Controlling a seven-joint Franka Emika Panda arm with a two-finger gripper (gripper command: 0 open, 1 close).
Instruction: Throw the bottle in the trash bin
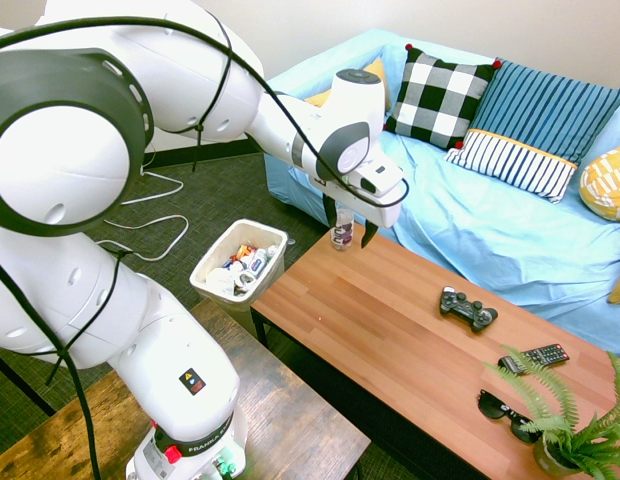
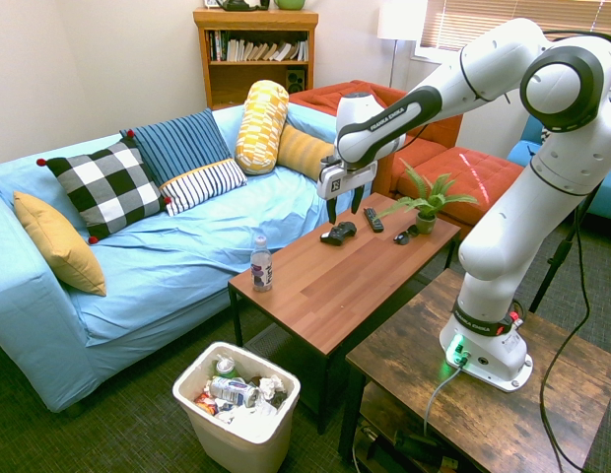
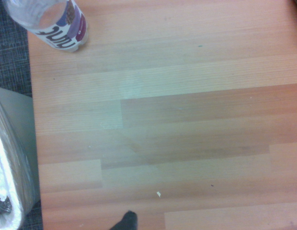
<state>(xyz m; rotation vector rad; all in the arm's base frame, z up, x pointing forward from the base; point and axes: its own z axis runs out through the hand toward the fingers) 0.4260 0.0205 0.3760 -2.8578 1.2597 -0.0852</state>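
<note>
Hovering mid-frame above the worktop (image 2: 335, 276), we hold our fingers (image 2: 344, 206) wide and empty; the bottle (image 2: 261, 264) stands upright near the worktop's left corner; the trash bin (image 2: 237, 439) sits on the floor, lower left.

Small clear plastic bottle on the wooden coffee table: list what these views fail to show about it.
- First exterior view: the small clear plastic bottle is mostly hidden behind the open pincer.
- Wrist view: the bottle's cap end is cut off by the frame edge; only part of the label print shows.
- Second exterior view: the label text is too small to read.
</note>
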